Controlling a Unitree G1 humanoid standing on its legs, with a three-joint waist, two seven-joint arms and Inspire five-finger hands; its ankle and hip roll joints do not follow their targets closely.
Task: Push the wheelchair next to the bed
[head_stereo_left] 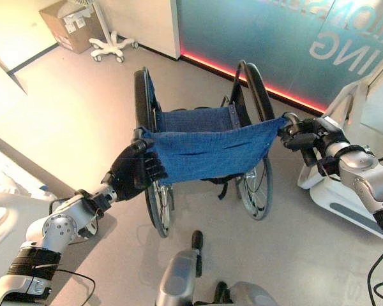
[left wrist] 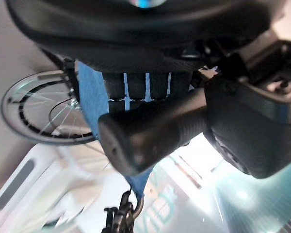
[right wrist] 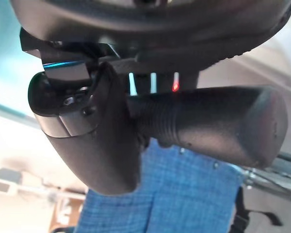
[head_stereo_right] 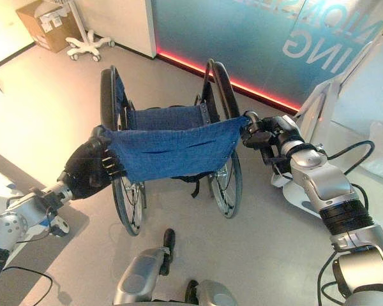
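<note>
1. Wheelchair point(head_stereo_left: 204, 146) stands mid-floor, seen from behind; blue cloth backrest point(head_stereo_left: 210, 150) stretched betw. its two push handles, big wheels point(head_stereo_left: 255, 185) on the grey floor point(head_stereo_left: 76, 121).
2. L hand point(head_stereo_left: 133, 171) at the backrest's left end, fingers curled round the left push handle point(left wrist: 150, 131); wrist view shows the black ribbed thumb lying across the palm.
3. R hand point(head_stereo_right: 268, 135) at the right end, closed on the right push handle point(right wrist: 208, 124); thumb lying across the palm in its wrist view.
4. Ahead of the chair: teal glass wall point(head_stereo_left: 274, 44) w/ a red light strip point(head_stereo_left: 242, 80) along its foot, close past the front of the chair.
5. Far left, well apart: cardboard box point(head_stereo_left: 67, 24) against the wall, white wheeled stand base point(head_stereo_left: 112, 46) just beside it.
6. Right of the chair, near the R arm: white machine/cart base point(head_stereo_left: 335, 191) on the floor.
7. Lower left corner: white rail point(head_stereo_left: 0, 204) of some furniture, prob. bed, can't tell for sure; chair is apart from it.
</note>
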